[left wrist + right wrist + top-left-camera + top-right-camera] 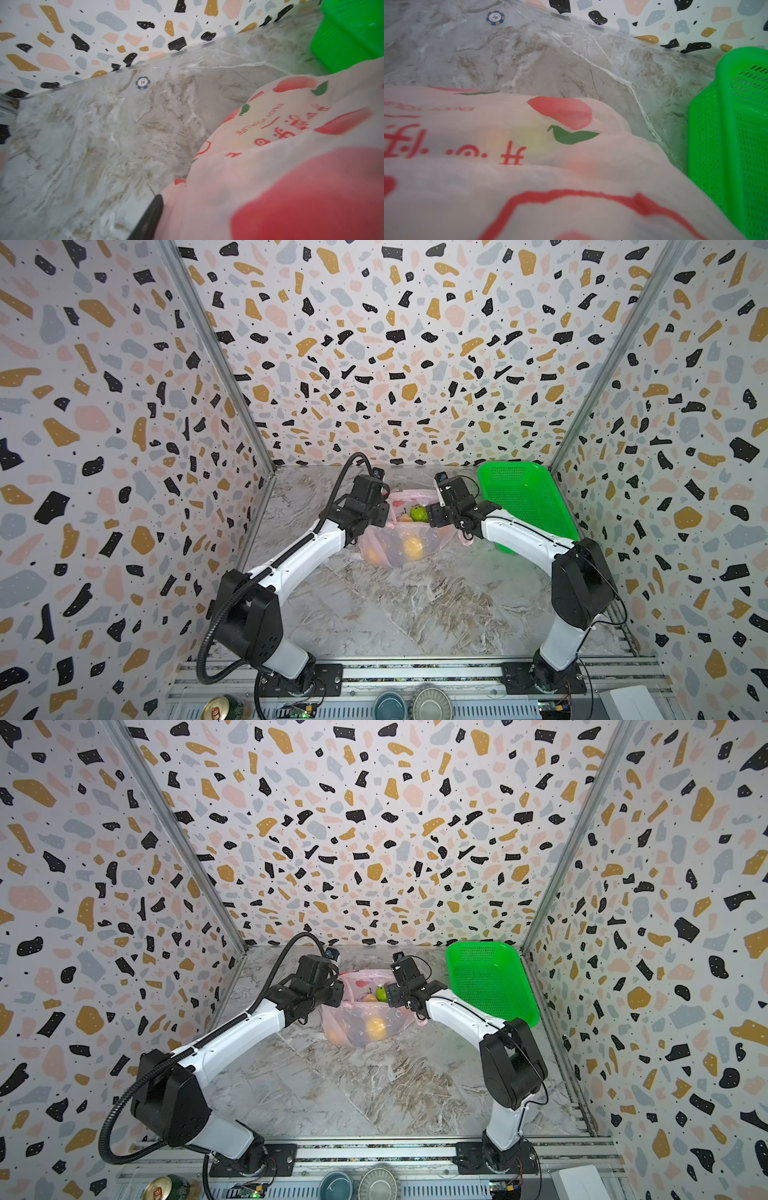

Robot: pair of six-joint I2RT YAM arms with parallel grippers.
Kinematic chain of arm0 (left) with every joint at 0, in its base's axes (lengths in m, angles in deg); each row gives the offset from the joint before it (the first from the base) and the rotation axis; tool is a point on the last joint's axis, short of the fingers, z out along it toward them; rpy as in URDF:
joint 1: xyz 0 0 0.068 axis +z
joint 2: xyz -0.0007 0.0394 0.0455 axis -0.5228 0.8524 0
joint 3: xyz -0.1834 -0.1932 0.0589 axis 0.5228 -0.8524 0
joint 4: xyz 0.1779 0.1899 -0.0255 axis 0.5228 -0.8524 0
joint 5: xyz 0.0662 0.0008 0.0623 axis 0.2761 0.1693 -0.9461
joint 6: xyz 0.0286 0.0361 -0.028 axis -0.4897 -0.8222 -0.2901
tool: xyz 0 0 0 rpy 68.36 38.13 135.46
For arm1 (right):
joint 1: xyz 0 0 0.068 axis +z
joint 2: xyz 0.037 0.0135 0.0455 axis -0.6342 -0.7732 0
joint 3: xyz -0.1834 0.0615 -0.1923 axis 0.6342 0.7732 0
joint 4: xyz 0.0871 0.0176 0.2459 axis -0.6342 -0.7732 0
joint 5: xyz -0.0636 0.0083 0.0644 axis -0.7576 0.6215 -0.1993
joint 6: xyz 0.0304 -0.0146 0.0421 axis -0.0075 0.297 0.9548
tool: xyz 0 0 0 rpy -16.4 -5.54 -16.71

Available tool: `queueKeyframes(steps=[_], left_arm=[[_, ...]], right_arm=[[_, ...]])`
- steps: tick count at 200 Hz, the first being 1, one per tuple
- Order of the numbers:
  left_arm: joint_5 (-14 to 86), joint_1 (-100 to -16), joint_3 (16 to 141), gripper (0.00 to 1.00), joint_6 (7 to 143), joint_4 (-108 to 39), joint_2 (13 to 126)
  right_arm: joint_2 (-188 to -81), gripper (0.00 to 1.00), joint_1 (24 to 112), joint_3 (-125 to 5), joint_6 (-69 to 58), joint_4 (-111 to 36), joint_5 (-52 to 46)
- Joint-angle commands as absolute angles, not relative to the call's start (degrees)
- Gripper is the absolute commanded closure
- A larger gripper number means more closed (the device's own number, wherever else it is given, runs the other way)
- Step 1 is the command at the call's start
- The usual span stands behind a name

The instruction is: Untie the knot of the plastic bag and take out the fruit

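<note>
Where seen, left jaws touch plastic bag [224, 187].

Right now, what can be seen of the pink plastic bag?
The plastic bag is translucent pale pink film printed with red shapes, green leaves and ENJOY YOUR LIFE. It slumps on the table, beside the green basket. Its mouth gapes, showing a green fruit; a yellow fruit shows through. The left arm and right arm reach its mouth; any grip is hidden.

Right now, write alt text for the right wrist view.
A pale pink plastic bag with red print fills the foreground. Beside it stands a green mesh basket; a blue poker chip lies on the marble tabletop beyond.
</note>
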State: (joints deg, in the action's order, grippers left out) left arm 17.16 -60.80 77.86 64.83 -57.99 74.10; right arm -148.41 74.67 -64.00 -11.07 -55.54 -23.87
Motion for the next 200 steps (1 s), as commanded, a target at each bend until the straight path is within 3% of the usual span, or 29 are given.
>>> queueKeyframes(steps=[1, 24, 51, 100, 154, 200], left_arm=[[23.93, -62.43, 77.99, 0.73, 63.85, -56.58, 71.94], [24.18, -63.19, 78.01, 0.88, 63.76, -57.50, 71.93], [25.03, -63.34, 77.47, 0.98, 63.85, -56.99, 70.93], [25.86, -63.67, 76.94, 1.00, 64.12, -56.49, 69.75], [27.20, -65.09, 74.83, 1.00, 64.06, -54.98, 67.47], [26.39, -65.23, 71.71, 1.00, 63.93, -52.92, 66.34]], right_arm=[[-145.96, 0.18, 74.86, -69.25, -10.49, -63.34, -17.16], [-144.36, 0.17, 74.85, -71.76, -9.00, -68.57, -11.18], [-142.28, 0.17, 75.73, -70.85, -4.91, -70.28, -5.72], [-141.36, 0.17, 79.03, -68.30, 6.05, -65.04, -7.87], [-145.23, 0.17, 79.97, -64.65, 7.24, -51.19, -20.52], [-153.15, 0.16, 78.34, -66.54, 2.81, -51.75, -14.95]])
